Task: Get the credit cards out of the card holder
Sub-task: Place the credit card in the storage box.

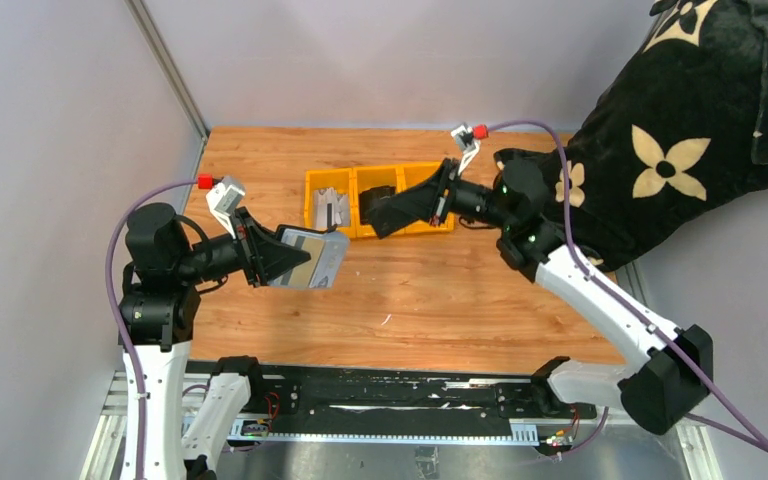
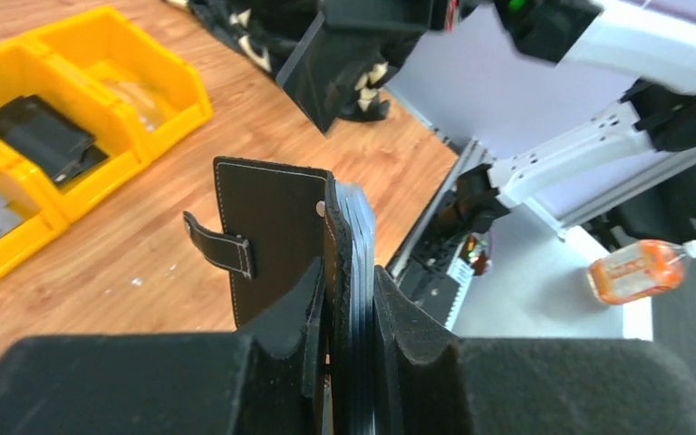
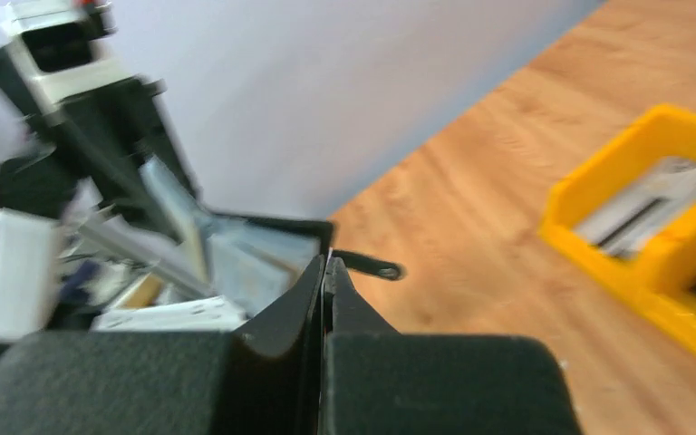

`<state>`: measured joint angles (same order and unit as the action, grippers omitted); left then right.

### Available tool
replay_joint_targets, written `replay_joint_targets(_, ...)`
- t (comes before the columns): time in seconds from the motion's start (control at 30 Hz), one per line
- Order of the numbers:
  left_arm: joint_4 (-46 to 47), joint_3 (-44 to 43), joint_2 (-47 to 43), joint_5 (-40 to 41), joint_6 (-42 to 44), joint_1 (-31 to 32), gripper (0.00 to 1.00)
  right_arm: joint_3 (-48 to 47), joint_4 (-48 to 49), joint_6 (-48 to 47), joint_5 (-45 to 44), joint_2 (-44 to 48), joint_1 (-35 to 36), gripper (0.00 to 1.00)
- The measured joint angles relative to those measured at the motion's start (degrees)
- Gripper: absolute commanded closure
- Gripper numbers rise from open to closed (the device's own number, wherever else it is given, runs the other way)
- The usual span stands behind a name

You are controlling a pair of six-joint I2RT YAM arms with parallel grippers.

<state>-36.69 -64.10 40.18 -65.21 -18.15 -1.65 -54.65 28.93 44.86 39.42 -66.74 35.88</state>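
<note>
My left gripper is shut on the card holder, a black case held off the table with its strap tab hanging free. A stack of credit cards stands edge-on between the jaws, inside the case. My right gripper is shut with nothing in it, a short way right of the holder, at the tray's front edge. In the blurred right wrist view the open holder shows just beyond the fingertips.
A yellow three-compartment tray sits at the back middle. Grey flat cards lie in its left compartment, a black object in the middle one. A black flower-patterned cushion fills the back right.
</note>
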Motion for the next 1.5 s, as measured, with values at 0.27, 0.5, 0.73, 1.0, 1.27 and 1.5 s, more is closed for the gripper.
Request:
replay_joint_targets(0.27, -7.06, 0.00, 0.00, 3.21, 10.10, 0.00, 1.00, -27.74, -31.15, -24.52, -5.73, -20.26, -4.04, 1.00)
replay_joint_targets(0.5, -8.11, -0.02, 0.11, 1.79, 12.31, 0.00, 1.00, -52.33, -49.24, -41.00, -11.50, -45.44, -4.15, 1.00)
replay_joint_targets(0.73, -8.50, -0.02, 0.72, 0.63, 12.76, 0.00, 1.00, -65.81, -58.60, -50.62, -12.41, -61.05, -4.15, 1.00)
replay_joint_targets(1.0, -8.50, -0.09, 1.29, 0.02, 12.85, 0.00, 1.00, -72.96, -60.65, -55.12, -9.60, -68.43, -4.02, 1.00)
replay_joint_targets(1.27, -8.48, -0.42, 1.77, -0.55, 12.81, 0.00, 1.00, -74.05, -60.83, -55.43, -8.00, -71.19, -3.98, 0.73)
replay_joint_targets(1.5, -8.50, -0.44, 2.12, -1.62, 12.57, 0.00, 1.00, -69.24, -52.78, -54.80, -14.34, -68.74, -3.58, 0.58)
